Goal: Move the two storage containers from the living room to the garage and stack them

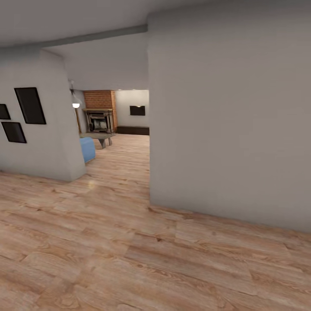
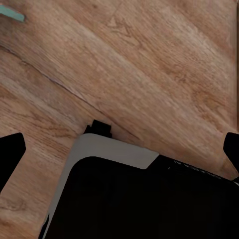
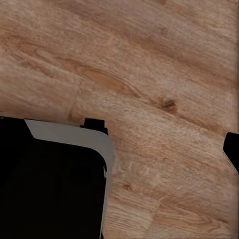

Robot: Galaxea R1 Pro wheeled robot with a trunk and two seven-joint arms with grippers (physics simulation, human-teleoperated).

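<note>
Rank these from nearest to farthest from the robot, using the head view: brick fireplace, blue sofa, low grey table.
1. Blue sofa, just past the left wall's corner.
2. Low grey table, behind the sofa, mid-room.
3. Brick fireplace, against the far wall.

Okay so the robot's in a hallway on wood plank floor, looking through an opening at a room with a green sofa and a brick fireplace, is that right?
Nearly. The sofa is blue, not green, as the head view shows. The rest holds: wood plank floor, an opening ahead and a brick fireplace at the room's far end.
</note>
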